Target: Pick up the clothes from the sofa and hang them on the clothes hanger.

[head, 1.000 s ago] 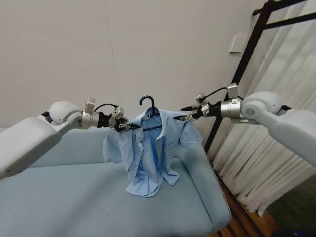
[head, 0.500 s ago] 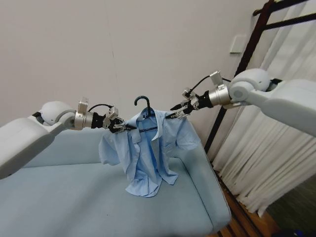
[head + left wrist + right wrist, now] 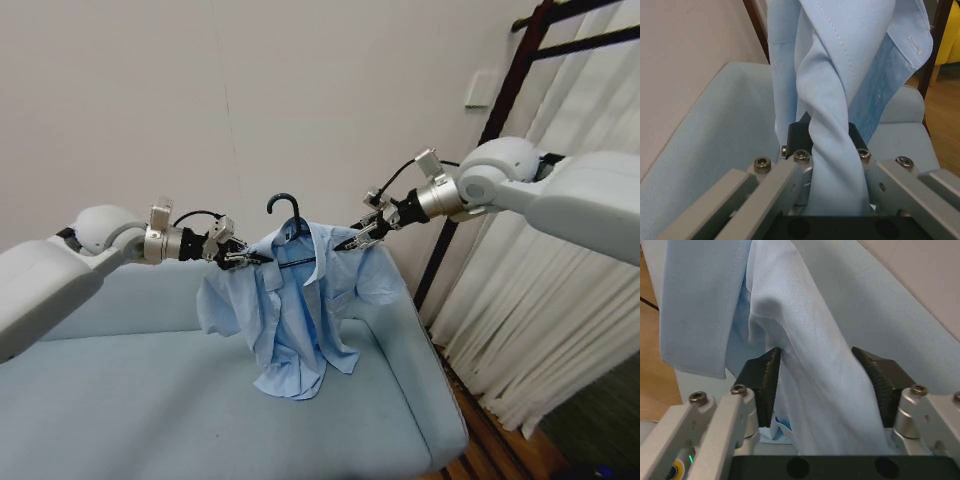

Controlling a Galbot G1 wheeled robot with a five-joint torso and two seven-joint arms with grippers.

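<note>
A light blue shirt (image 3: 295, 320) on a dark hanger (image 3: 285, 206) hangs in the air above the pale blue sofa (image 3: 150, 400). My left gripper (image 3: 245, 257) is shut on the shirt's left shoulder; between its pads a twisted fold of the shirt (image 3: 832, 150) shows in the left wrist view. On the other shoulder my right gripper (image 3: 350, 240) is closing on the shirt, and the cloth (image 3: 815, 375) fills the gap between its black pads (image 3: 762, 382) in the right wrist view. The shirt's hem brushes the seat.
A dark clothes rack post (image 3: 480, 150) rises at the right, beside the sofa's arm. White curtains (image 3: 560, 320) hang behind it. A plain wall stands behind the sofa, and wooden floor (image 3: 490, 450) shows at the lower right.
The left gripper has carried the shirt and hanger a little to the left. The right arm has reached further in.
</note>
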